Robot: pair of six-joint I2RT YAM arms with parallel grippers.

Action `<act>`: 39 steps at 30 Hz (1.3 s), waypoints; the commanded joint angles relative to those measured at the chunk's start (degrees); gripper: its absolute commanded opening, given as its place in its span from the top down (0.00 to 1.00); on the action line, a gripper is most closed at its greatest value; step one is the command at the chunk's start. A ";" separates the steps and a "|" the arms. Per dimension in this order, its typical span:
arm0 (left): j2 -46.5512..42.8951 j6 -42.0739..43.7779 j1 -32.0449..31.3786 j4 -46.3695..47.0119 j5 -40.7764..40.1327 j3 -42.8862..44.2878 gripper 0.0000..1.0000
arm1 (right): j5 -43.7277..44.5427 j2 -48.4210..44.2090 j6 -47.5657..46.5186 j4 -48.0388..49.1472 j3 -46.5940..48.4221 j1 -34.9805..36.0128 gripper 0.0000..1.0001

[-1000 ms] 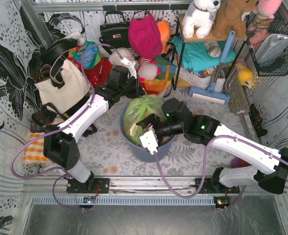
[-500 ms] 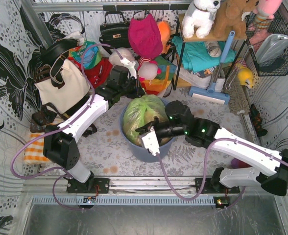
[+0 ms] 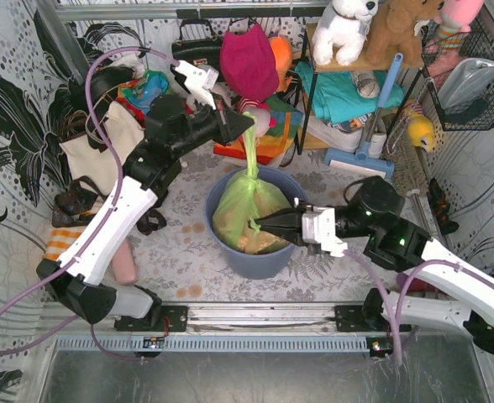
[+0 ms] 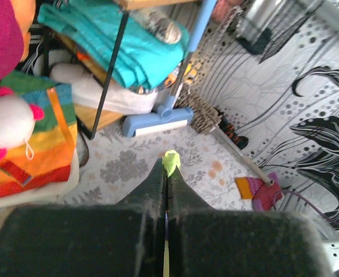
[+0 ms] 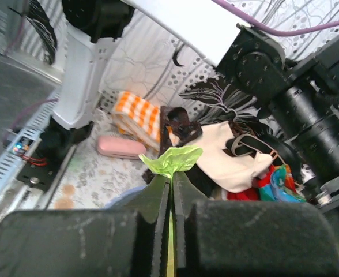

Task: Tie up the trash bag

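Observation:
The trash bag (image 3: pixel 245 208), thin light-green film with tan paper showing through, sits inside the blue bin (image 3: pixel 230 256). One corner of its mouth is drawn up into a taut strand (image 3: pixel 249 155) that ends in my left gripper (image 3: pixel 252 124), which is shut on it above the bin's far rim. In the left wrist view a green tip (image 4: pixel 170 163) pokes out of the shut left gripper (image 4: pixel 168 173). My right gripper (image 3: pixel 260 223) is shut on another flap at the bag's near right side. The right wrist view shows that flap (image 5: pixel 173 160) fanning out past the right gripper (image 5: pixel 171 176).
A white tote (image 3: pixel 104 155) and a black handbag (image 3: pixel 198 52) crowd the back left. Bright cloth and soft toys (image 3: pixel 249 63) lie behind the bin. A shelf (image 3: pixel 348 92) and a blue broom (image 3: pixel 363 158) stand at the back right. A pink case (image 3: pixel 126 265) lies on the floor at the left.
My left arm has risen and pulled a corner of the bag up into a tight strand. My right gripper has shut on a flap and drawn back to the right.

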 commanded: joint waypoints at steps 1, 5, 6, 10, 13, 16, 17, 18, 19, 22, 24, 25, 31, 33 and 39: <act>0.42 0.16 0.30 4.58 0.01 -2.85 1.00 | -6.23 -5.59 14.83 8.87 -9.91 0.26 1.00; 1.05 -0.74 0.32 5.99 -5.95 -11.07 1.00 | -6.70 -10.30 24.86 18.68 -23.48 0.39 1.00; 1.59 -0.73 0.31 5.83 -7.75 -11.98 1.00 | -6.92 -11.07 26.28 20.05 -25.41 0.47 1.00; 3.79 0.56 0.30 3.81 -10.10 -9.30 1.00 | -8.30 -12.11 26.56 19.64 -25.52 0.53 1.00; 4.09 1.04 0.35 2.84 -9.00 -3.42 1.00 | -10.06 -10.42 23.55 15.39 -19.44 0.53 1.00; 4.23 1.37 0.31 0.64 -8.11 4.63 1.00 | -12.65 -7.99 21.05 11.61 -11.92 0.53 1.00; 4.17 1.39 0.30 0.09 -7.88 6.39 1.00 | -13.58 -7.32 20.82 10.84 -9.46 0.49 1.00; 4.11 1.32 0.30 -0.47 -7.77 7.85 1.00 | -14.66 -6.81 20.96 10.37 -7.34 0.49 1.00; 3.99 1.24 0.35 -0.90 -7.70 8.71 1.00 | -15.57 -6.36 21.12 9.73 -5.76 0.53 1.00; 3.78 1.17 0.33 -1.07 -7.71 7.28 1.00 | -16.91 -6.25 22.59 8.52 -5.69 0.53 1.00; 3.60 1.29 0.31 -0.07 -7.80 3.31 1.00 | -16.71 -7.26 24.01 9.55 -9.90 0.53 1.00; 3.43 1.33 0.31 0.90 -8.30 0.84 1.00 | -16.62 -7.96 25.82 11.85 -12.94 0.48 1.00; 4.32 2.09 0.62 5.31 -9.71 -8.81 1.00 | -11.92 -13.11 30.21 18.15 -26.49 1.15 1.00; 4.98 2.21 0.57 4.90 -8.92 -9.05 1.00 | -7.93 -14.04 27.14 14.20 -25.18 1.18 1.00; 6.78 2.56 0.62 2.19 -8.64 -8.68 1.00 | 9.68 -11.19 21.18 0.98 -15.32 1.22 0.62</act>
